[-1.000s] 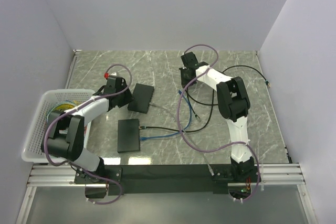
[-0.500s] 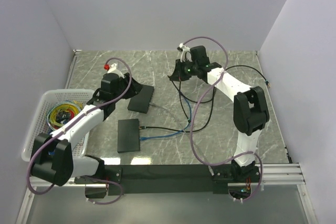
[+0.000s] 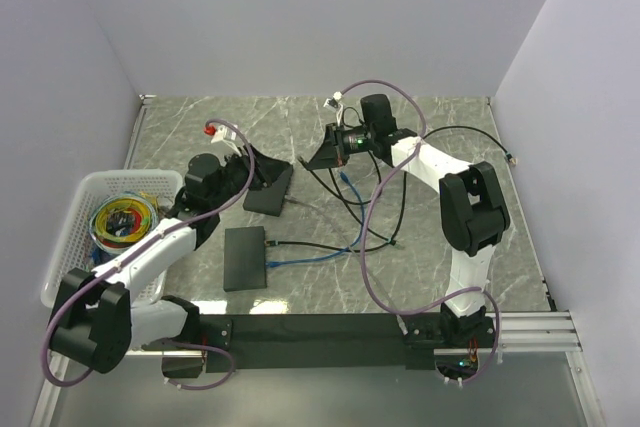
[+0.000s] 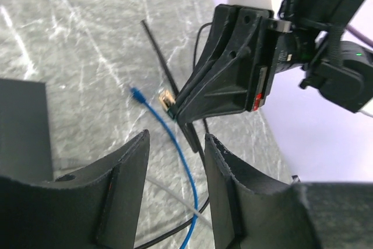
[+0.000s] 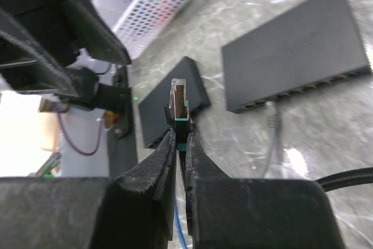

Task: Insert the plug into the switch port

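Near switch (image 3: pixel 245 258): lies flat on the counter (image 3: pixel 440 247), close to the arm bases; a blue cable (image 3: pixel 310 256) and a black one run up to its right edge
Basket (image 3: pixel 60 247): stands at the left edge of the counter, with coiled cables inside
Far switch (image 3: pixel 270 187): lies flat beyond the near one; a row of ports is seen along one long edge in the right wrist view (image 5: pixel 297 51)
Left gripper (image 3: pixel 252 169): held well above the far switch, jaws parted and nothing between them (image 4: pixel 175 144)
Plug (image 5: pixel 179 100): held off the counter, well apart from the ports, its contact end pointing out past the fingertips; it also shows in the left wrist view (image 4: pixel 167 98)
Right gripper (image 3: pixel 320 155): clamped on the plug's rear body, with its black lead (image 3: pixel 365 212) hanging down to the counter
Handling: the plug is judged light, small, rigid and smooth, with a thin latch that could snap; the lead is limp and may drag or twist the plug
Where to hold: the boot behind the contacts is best pinched, so that the nose is left free for the port
Right arm pose: stretched far forward, wrist turned left, fingers angled down toward the switches
Left arm pose: reached forward and right, wrist high over the far switch
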You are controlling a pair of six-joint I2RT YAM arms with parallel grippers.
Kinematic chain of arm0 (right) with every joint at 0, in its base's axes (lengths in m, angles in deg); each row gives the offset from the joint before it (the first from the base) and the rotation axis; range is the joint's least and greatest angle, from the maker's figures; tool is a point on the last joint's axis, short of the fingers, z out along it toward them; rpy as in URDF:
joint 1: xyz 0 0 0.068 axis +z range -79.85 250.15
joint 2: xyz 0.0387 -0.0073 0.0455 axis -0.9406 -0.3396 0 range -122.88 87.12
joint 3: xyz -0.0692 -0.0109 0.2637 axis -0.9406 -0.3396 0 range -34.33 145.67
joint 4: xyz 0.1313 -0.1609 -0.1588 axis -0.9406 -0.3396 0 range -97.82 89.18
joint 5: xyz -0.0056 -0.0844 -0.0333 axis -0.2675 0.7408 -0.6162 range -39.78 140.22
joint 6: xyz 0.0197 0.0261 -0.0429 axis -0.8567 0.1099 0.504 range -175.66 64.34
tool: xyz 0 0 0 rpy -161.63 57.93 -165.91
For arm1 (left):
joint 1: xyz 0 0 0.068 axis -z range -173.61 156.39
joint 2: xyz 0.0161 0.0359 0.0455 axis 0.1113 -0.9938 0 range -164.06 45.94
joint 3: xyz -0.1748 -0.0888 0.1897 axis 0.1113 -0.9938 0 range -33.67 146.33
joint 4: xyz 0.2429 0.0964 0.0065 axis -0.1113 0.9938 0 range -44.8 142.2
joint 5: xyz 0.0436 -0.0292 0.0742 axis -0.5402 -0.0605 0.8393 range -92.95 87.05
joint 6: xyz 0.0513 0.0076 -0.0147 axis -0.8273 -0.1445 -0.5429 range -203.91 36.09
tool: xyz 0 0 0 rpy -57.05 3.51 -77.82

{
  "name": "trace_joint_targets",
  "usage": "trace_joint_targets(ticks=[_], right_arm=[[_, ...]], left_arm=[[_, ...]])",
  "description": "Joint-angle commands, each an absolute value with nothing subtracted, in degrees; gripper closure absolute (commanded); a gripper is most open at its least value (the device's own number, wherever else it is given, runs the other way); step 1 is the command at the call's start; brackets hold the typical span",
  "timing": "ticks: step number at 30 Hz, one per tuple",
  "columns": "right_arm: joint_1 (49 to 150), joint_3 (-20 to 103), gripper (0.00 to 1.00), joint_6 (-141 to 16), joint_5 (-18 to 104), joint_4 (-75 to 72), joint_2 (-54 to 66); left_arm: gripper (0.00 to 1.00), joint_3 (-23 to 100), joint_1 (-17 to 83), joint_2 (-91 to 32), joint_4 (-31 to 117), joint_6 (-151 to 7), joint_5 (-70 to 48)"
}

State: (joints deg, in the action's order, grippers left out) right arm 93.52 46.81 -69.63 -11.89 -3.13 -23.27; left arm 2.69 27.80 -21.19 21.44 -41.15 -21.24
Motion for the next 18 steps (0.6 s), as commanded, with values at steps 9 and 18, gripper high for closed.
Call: trace_joint_targets(ticks=[9, 18], right_arm=[[94.8, 46.3, 1.0, -72.8, -19.8, 4.2, -22.9], [95.3, 45.9, 1.0, -74.6, -21.2, 6.2, -22.9]], left_arm=[[0.54, 2.6, 28.9, -23.8, 11.8, -40.0, -24.6], [0.56, 3.4, 30.3, -26.1, 10.1, -39.5, -24.7]])
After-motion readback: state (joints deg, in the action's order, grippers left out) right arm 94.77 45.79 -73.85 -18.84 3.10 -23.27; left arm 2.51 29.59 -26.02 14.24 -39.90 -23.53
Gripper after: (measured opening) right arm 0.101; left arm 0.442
